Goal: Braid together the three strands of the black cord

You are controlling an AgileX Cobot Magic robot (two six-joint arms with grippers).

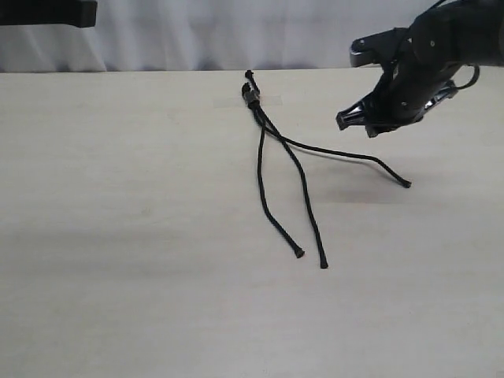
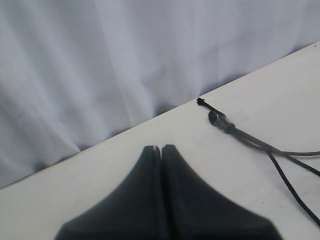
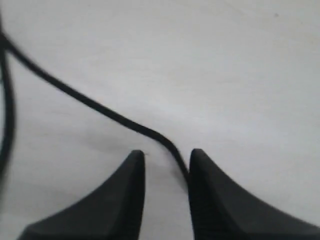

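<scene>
The black cord lies on the table with its knotted, bound end (image 1: 251, 94) at the back centre, also seen in the left wrist view (image 2: 220, 120). Three strands fan toward me: the left strand (image 1: 264, 197), the middle strand (image 1: 305, 197), and the right strand (image 1: 346, 154), which bends off to the right. My right gripper (image 1: 356, 126) moves, partly open, well above the right strand. In its wrist view the strand (image 3: 100, 107) runs below the jaws; the gripper (image 3: 167, 155) is not closed on it. My left gripper (image 2: 161, 147) is shut and empty, apart from the cord.
The pale wooden table (image 1: 118, 236) ends at a white curtain (image 1: 197, 31) along the back. A dark part (image 1: 47, 12) sits at the top left corner of the exterior view. A second strand (image 3: 7, 100) shows blurred at the edge of the right wrist view.
</scene>
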